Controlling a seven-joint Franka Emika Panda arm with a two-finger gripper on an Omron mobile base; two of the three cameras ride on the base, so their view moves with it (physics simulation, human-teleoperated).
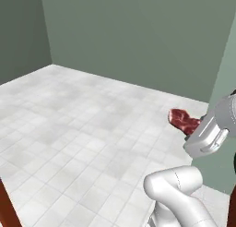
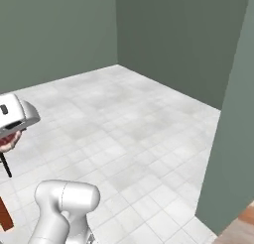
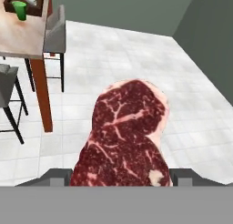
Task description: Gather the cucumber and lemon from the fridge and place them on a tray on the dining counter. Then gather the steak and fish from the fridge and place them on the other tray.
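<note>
Hand view: the steak (image 3: 125, 136) sits between the two dark fingertips (image 3: 57, 176), which stand wide apart against its flanks; the claw (image 3: 120, 178) is closed on the meat and carries it clear of the floor. The steak's long axis runs straight out from the claw, its rounded, fat-rimmed end pointing away and its broader end seated at the fingers. Beyond the claw and to its left stands a wooden dining counter (image 3: 22, 41) with grey stools (image 3: 54, 34) beside it; a green cup (image 3: 19, 10) and a dark tray-like box (image 3: 34, 2) rest on its far corner. What that box holds is too small to tell.

Left base view: the steak (image 1: 183, 121) projects from the front of the white hand (image 1: 207, 134) over bare tiled floor (image 1: 83, 129), long axis roughly level and pointing away from the wrist.

Right base view: the hand shows at the left edge with a sliver of red meat (image 2: 9, 141) under it.

Judgement on progress: the steak is out of the fridge and in transit, so the work appears to be in its second half. Whether cucumber and lemon are already on their tray cannot be confirmed. Remaining: set the steak on its tray, then fetch the fish.
</note>
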